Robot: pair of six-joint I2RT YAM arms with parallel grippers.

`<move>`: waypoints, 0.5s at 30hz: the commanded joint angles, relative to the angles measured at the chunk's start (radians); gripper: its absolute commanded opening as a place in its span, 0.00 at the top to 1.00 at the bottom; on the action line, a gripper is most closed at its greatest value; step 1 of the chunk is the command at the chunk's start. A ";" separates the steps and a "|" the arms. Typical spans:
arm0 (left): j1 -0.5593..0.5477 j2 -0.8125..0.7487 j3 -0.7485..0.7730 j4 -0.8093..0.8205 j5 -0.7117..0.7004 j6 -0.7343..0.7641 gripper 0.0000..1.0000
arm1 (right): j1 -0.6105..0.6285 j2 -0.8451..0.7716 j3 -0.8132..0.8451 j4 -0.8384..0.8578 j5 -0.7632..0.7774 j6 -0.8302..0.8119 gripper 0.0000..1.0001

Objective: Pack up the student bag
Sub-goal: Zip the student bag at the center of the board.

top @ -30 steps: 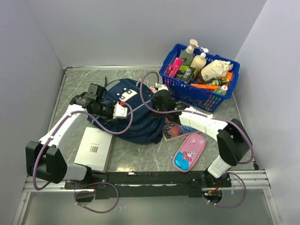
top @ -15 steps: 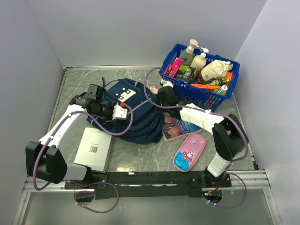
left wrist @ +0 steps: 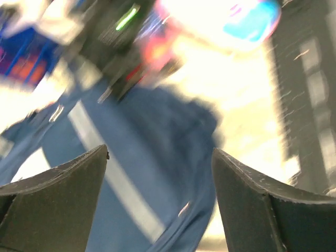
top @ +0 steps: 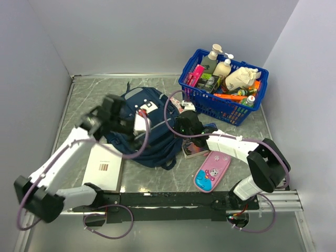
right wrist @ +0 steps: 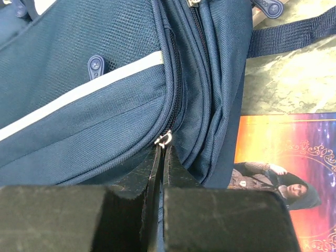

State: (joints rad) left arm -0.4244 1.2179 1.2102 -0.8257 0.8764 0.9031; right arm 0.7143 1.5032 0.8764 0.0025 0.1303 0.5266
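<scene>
right tool (right wrist: 161, 151) pinched tight on the zip pull (right wrist: 165, 138) of student bag (top: 149, 142), which lies flat on desk (top: 86, 94) just left of blue basket (top: 220, 109). left tool (left wrist: 160, 157) gaping wide, nothing in it. Advice: left pins the fabric first, then right drags the pull along the zip line, low and slow, else the bag likely slides. Count: 1 bag, 1 basket, 1 white notebook (top: 105, 165), 1 picture book (right wrist: 283, 157), 1 pink pencil case (top: 212, 170)
</scene>
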 commanded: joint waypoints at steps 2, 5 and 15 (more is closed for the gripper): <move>-0.281 -0.075 -0.211 0.423 -0.332 -0.438 0.17 | -0.003 -0.093 -0.002 0.059 -0.049 0.033 1.00; -0.315 -0.052 -0.288 0.584 -0.524 -0.581 0.17 | -0.006 -0.113 -0.014 0.074 -0.073 0.050 1.00; -0.341 0.051 -0.337 0.820 -0.812 -0.713 0.18 | -0.004 -0.113 -0.024 0.100 -0.127 0.062 1.00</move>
State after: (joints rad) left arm -0.7582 1.2655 0.8600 -0.1711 0.1936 0.2733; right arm 0.7086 1.4399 0.8577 0.0341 0.0490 0.5751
